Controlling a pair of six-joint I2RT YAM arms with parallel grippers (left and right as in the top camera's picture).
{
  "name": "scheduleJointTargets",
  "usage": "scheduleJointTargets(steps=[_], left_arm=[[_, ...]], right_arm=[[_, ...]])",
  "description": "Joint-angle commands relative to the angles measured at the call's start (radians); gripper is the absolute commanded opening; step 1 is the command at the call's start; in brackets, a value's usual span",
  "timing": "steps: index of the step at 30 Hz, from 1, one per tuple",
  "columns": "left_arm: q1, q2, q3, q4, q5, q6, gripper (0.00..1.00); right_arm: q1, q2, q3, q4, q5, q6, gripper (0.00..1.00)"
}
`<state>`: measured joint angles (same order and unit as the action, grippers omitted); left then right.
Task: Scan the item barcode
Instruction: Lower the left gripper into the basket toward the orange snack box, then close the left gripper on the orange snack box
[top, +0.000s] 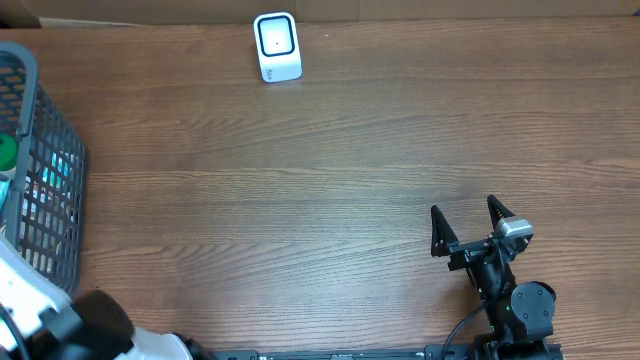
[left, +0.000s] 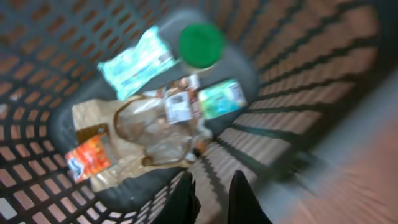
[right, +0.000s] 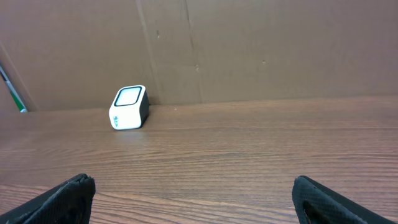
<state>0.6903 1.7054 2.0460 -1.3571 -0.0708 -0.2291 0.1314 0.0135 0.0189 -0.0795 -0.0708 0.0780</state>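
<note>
Basket (top: 50, 190): dark plastic mesh with a lattice of rectangular holes, standing at the left edge of the table; its walls ring the goods on every side.
Table (top: 300, 200): brown wood-grain top, matte, grain running left to right.
Backdrop: plain brown cardboard (right: 249, 50), creased, rising behind the table's far edge.
Barcode scanner (top: 277, 46): small white block with rounded corners and a dark-framed window, upright at the far edge of the table, well apart from the basket and from both arms.
Items (left: 168, 112): heaped on the basket floor and blurred in the left wrist view. They are a crinkled teal packet (left: 134, 62), a round green lid (left: 201, 45) just beside it, a green-and-white box (left: 221, 99), a clear plastic bag (left: 155, 134) and an orange packet (left: 90, 158) at the lower left.
White label (left: 179, 107): printed slip lying on the clear bag, too blurred to tell whether it carries the barcode.
Left gripper (left: 214, 190): over the basket, pointing down into it, with dark fingers drawn together and nothing between them, clear of the heap.
Right gripper (top: 470, 228): low over the table's near right part, black fingers spread wide and empty — it faces the scanner across bare wood.
</note>
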Motion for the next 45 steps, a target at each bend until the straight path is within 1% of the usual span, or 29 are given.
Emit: scheduleJointTargets(steps=[1,5,6,7,8,10,11,12,15,18,22,25,29,33,37,41,45], left_arm=[[-0.061,-0.104,0.021,0.02,-0.01,-0.003,0.04],[-0.051,-0.12,0.016,0.012,-0.033,-0.003,0.05],[-0.043,-0.118,0.005,0.01,-0.032,-0.003,0.09],[-0.032,-0.118,-0.007,0.011,-0.028,-0.007,0.16],[-0.008,-0.116,-0.039,0.018,-0.025,-0.022,0.33],[0.016,-0.116,-0.083,0.043,-0.006,-0.021,0.43],[0.039,-0.116,-0.137,0.074,-0.003,-0.021,0.61],[0.05,-0.116,-0.164,0.09,-0.002,-0.021,0.7],[0.09,-0.116,-0.259,0.139,0.011,-0.017,0.82],[0.141,-0.116,-0.363,0.2,0.021,0.0,0.85],[0.19,-0.107,-0.468,0.28,0.02,0.058,0.86],[0.208,-0.084,-0.51,0.313,0.016,0.093,0.86],[0.214,-0.029,-0.524,0.315,-0.005,0.126,0.85],[0.215,0.01,-0.525,0.304,-0.082,0.116,0.84],[0.216,0.043,-0.526,0.287,-0.171,0.043,0.85],[0.242,0.077,-0.533,0.287,-0.18,0.011,0.85],[0.267,0.096,-0.533,0.288,-0.18,0.004,0.85]], right_arm=[[-0.003,-0.011,-0.011,0.006,0.002,0.003,1.0],[-0.003,-0.011,-0.011,0.006,0.002,0.003,1.0],[-0.003,-0.011,-0.011,0.006,0.002,0.003,1.0],[-0.003,-0.011,-0.011,0.006,0.002,0.003,1.0],[-0.003,-0.011,-0.011,0.006,0.002,0.003,1.0],[-0.003,-0.011,-0.011,0.006,0.002,0.003,1.0],[-0.003,-0.011,-0.011,0.006,0.002,0.003,1.0],[-0.003,-0.011,-0.011,0.006,0.002,0.003,1.0],[-0.003,-0.011,-0.011,0.006,0.002,0.003,1.0],[-0.003,-0.011,-0.011,0.006,0.002,0.003,1.0],[-0.003,-0.011,-0.011,0.006,0.002,0.003,1.0],[-0.003,-0.011,-0.011,0.006,0.002,0.003,1.0],[-0.003,-0.011,-0.011,0.006,0.002,0.003,1.0],[-0.003,-0.011,-0.011,0.006,0.002,0.003,1.0],[-0.003,-0.011,-0.011,0.006,0.002,0.003,1.0],[-0.003,-0.011,-0.011,0.006,0.002,0.003,1.0],[-0.004,-0.011,-0.011,0.006,0.002,0.003,1.0]])
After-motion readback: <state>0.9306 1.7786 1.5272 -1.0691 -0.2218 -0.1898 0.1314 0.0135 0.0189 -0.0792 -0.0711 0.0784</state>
